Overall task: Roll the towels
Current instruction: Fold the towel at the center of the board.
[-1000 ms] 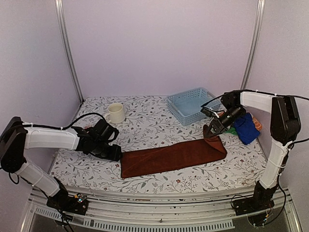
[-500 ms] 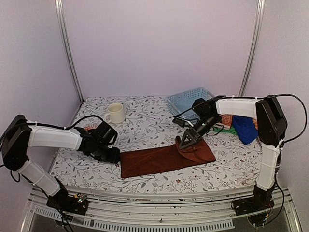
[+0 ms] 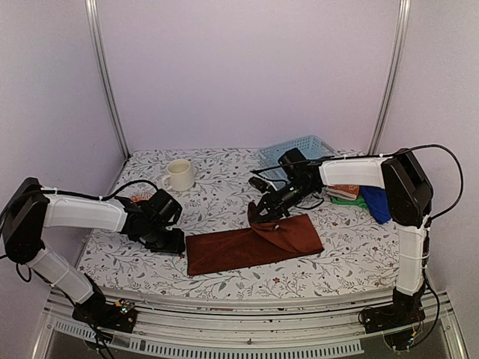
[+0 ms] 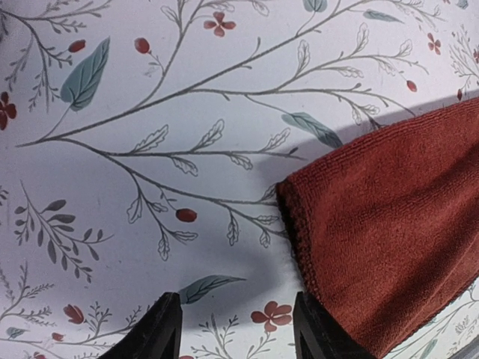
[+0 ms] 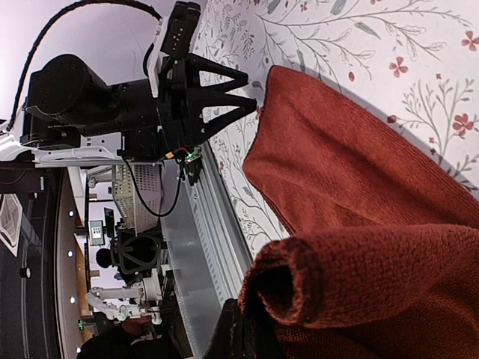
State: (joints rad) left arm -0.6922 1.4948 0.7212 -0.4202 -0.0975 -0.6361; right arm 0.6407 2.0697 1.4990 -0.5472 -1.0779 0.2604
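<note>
Jaws, overhead view: left gripper [image 3: 177, 244] spread, low over the table [image 3: 224, 187] at the left end of the rust-brown towel [image 3: 224, 250]; right gripper [image 3: 258, 215] pinched shut on a raised fold of that towel.
Towel, overhead view: long strip lying left to right near the table's front, its right end doubled back towards the left under the right gripper.
Around, overhead view: cream mug [image 3: 178, 174] at the back left, well apart from the strip; pale blue basket [image 3: 299, 148] at the back right; blue towel [image 3: 378, 203], green towel [image 3: 352, 200] and orange patterned towel [image 3: 346, 191] bunched at the right edge.
In the way, overhead view: the right arm crosses in front of the basket and hides part of it.
Left wrist view: fingers [image 4: 161, 333] apart with bare floral table between them; the rust-brown towel's corner lies just beside the right-hand finger, outside the gap.
Right wrist view: the dark jaws at the bottom edge grip a thick curled fold of the rust-brown towel; the rest of it stretches flat towards the left gripper, whose spread fingers point at its far end.
</note>
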